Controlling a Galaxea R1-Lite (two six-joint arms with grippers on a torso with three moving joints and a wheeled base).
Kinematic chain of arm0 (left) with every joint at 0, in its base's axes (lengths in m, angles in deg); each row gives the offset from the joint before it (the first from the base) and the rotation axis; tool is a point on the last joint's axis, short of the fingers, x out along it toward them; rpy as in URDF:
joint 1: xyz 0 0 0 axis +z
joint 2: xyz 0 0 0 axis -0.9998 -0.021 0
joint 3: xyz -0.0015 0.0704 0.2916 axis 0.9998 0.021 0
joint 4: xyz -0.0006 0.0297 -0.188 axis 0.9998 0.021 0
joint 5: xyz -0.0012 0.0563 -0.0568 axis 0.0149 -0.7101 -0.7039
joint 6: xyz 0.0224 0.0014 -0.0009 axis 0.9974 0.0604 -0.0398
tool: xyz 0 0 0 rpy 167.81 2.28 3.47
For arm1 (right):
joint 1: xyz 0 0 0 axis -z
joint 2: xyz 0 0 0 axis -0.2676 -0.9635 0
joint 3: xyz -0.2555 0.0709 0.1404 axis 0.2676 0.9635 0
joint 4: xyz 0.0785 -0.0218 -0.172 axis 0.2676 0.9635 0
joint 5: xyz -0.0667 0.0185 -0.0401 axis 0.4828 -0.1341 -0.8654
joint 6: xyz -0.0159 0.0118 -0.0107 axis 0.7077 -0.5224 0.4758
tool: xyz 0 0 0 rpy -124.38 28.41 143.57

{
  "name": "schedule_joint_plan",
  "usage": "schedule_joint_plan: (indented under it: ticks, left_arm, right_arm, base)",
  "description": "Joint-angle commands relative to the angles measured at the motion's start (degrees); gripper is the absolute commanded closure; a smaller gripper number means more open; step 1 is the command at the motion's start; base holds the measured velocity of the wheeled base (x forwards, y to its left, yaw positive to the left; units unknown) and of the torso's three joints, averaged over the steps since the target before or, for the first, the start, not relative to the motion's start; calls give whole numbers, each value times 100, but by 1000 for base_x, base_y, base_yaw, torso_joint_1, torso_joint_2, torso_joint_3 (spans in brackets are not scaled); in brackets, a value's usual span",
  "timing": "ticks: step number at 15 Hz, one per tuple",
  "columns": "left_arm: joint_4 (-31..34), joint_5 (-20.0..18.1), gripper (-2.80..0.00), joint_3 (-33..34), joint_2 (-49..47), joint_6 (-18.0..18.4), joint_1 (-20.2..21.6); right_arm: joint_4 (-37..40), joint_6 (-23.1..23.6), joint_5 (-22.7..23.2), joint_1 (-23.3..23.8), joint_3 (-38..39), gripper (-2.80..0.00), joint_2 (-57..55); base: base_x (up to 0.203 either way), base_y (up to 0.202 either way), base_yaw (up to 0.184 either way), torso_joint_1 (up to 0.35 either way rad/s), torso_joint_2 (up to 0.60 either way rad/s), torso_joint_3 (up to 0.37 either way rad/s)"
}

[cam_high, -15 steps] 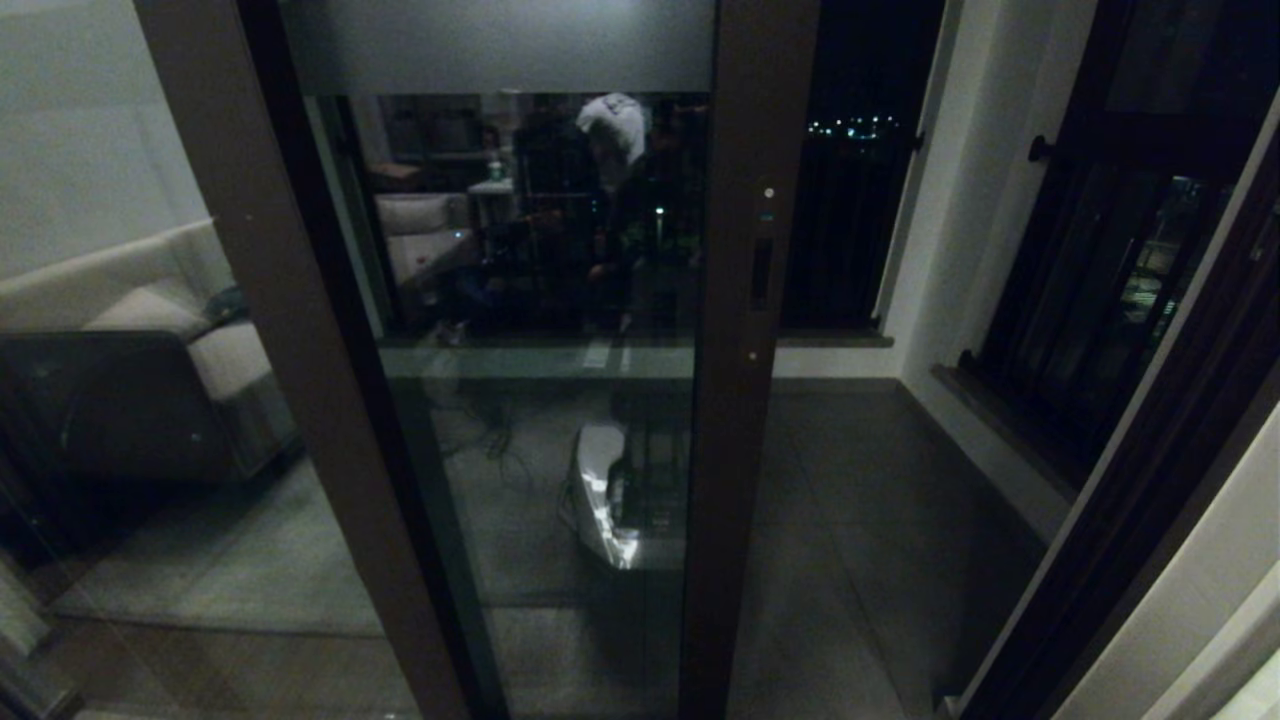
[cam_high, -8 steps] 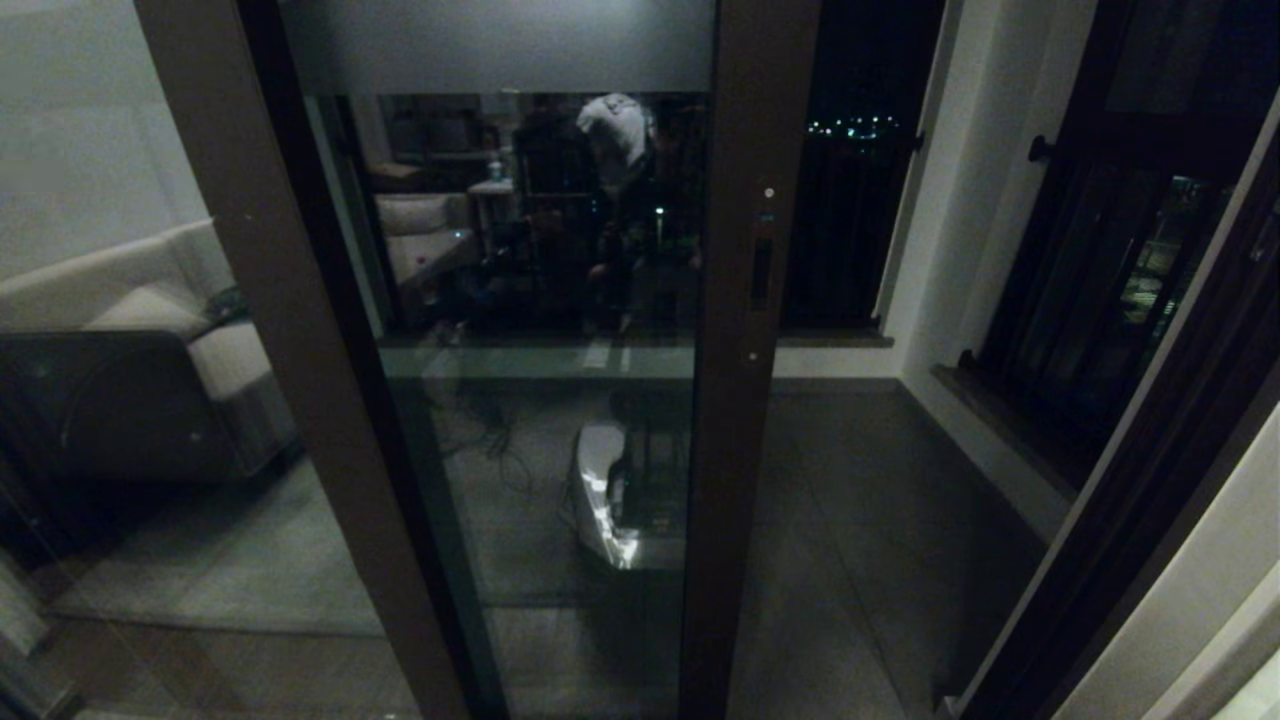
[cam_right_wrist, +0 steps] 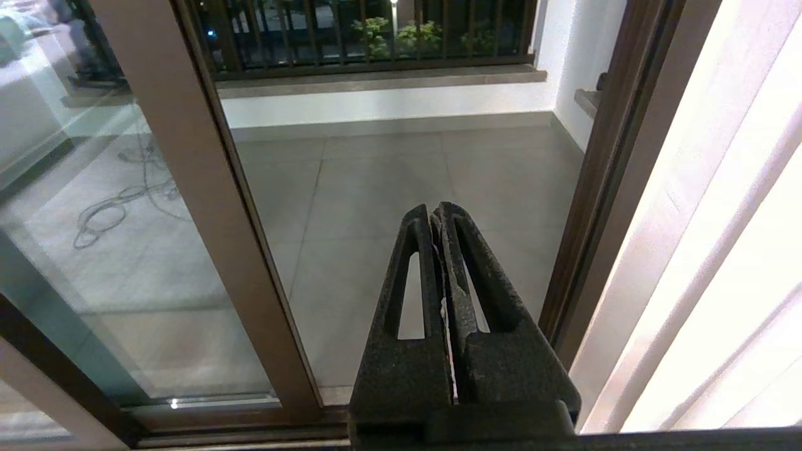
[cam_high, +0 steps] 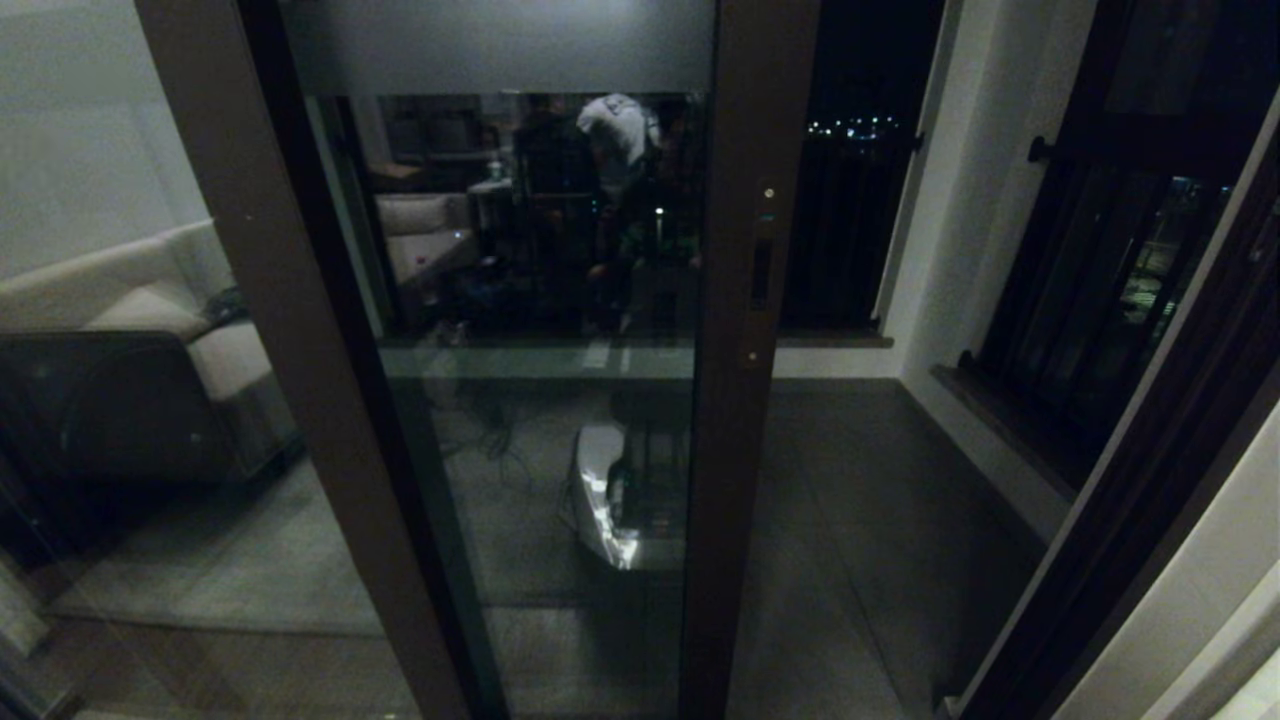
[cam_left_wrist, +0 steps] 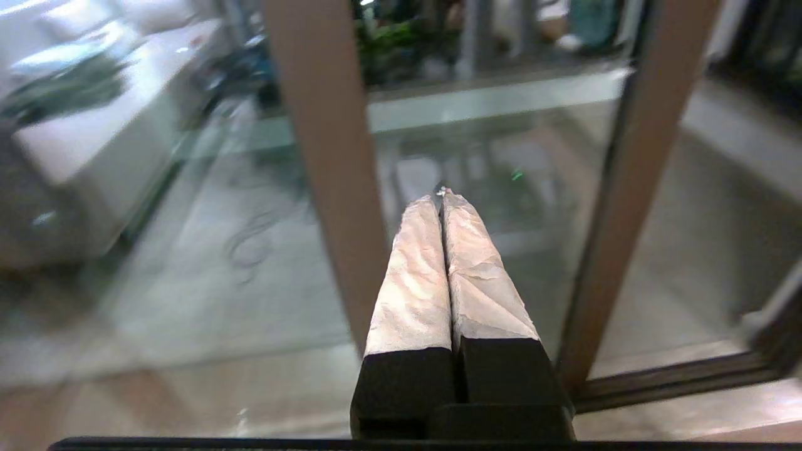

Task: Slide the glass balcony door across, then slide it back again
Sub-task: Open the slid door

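The glass balcony door point(cam_high: 735, 420) stands partly slid across, its dark brown upright in the middle of the head view. Its recessed slot handle point(cam_high: 761, 272) sits on that upright between small screws, below the frosted top strip point(cam_high: 500, 45). Neither gripper shows in the head view. In the left wrist view my left gripper point(cam_left_wrist: 442, 195) is shut and empty, low before the glass between two brown uprights point(cam_left_wrist: 633, 207). In the right wrist view my right gripper point(cam_right_wrist: 435, 212) is shut and empty, facing the open gap right of the door's upright point(cam_right_wrist: 200, 188).
A plain brown-framed panel point(cam_high: 270, 350) overlaps the door on the left. The doorway's brown jamb point(cam_high: 1150, 500) and a white wall bound the gap on the right. Beyond lie the grey balcony floor point(cam_high: 880, 520) and a black-barred window point(cam_high: 1100, 280).
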Motion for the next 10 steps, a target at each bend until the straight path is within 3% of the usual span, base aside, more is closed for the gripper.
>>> schedule_joint_plan:
  ticks: [1,4,6,8,10]
  left_arm:
    - [-289,-277,0,-613,-1378,-51,5]
    - [-808,-722,0,-1148,-2552,-97,-3]
    - [-930,-876,0,-1540,-3274,-204,-230]
    - [-979,-860,0,-2049,-3919,-563,-997]
    - [-1051,-460,0,-2464,-4577,-789,-1691]
  right_arm:
    - [0,0,-2,-1,0,0,-7]
    - [0,0,-2,1,0,0,-7]
    - [0,0,-2,-7,0,0,-7]
    - [0,0,-2,-1,0,0,-7]
    - [0,0,-2,1,0,0,-7]
  base:
    - [0,0,0,0,0,0]
    - [0,0,0,0,0,0]
    - [0,0,0,0,0,0]
    - [0,0,0,0,0,0]
    - [0,0,0,0,0,0]
